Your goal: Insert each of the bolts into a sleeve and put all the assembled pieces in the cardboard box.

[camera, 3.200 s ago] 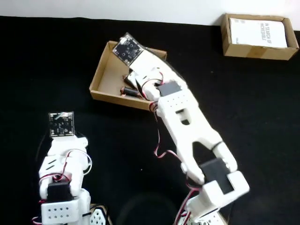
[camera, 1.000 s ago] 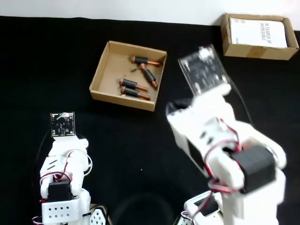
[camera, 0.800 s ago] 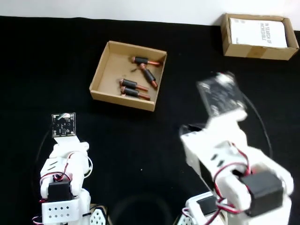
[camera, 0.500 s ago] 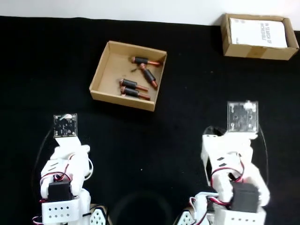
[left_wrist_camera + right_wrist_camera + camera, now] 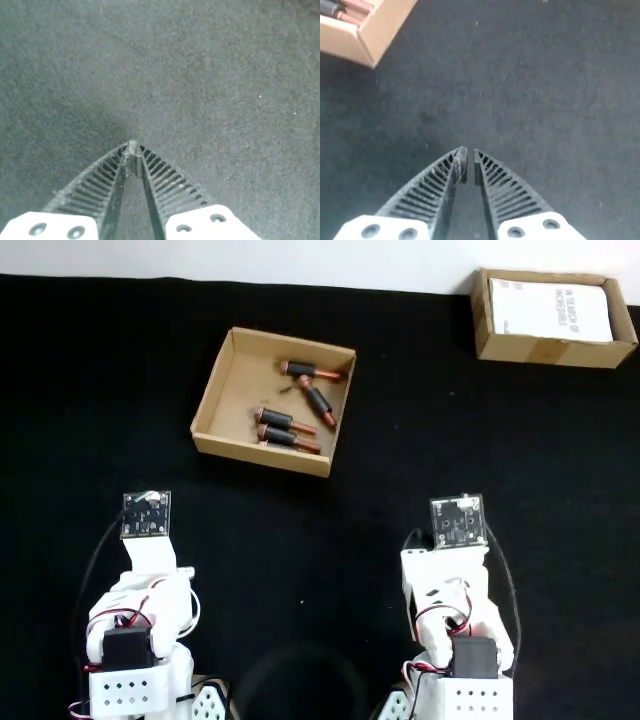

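The cardboard box (image 5: 225, 390) sits at the upper middle of the black table and holds several bolts pushed into black sleeves (image 5: 290, 426). A corner of that box (image 5: 367, 35) with two copper bolt ends (image 5: 350, 12) shows in the right wrist view. Both arms are folded back at the near edge, left arm (image 5: 135, 640) and right arm (image 5: 455, 630). My left gripper (image 5: 133, 148) is shut over bare cloth with nothing in it. My right gripper (image 5: 468, 156) has its tips almost together, a thin gap between them, and holds nothing.
A second cardboard box (image 5: 482, 335) with a white booklet (image 5: 550, 308) stands at the far right corner. Black cloth (image 5: 330, 530) covers the table between the arms and the box.
The right arm has pulled back from over the box to a folded pose at the near edge, leaving the sleeved bolts in the box. The left arm has drawn back a little.
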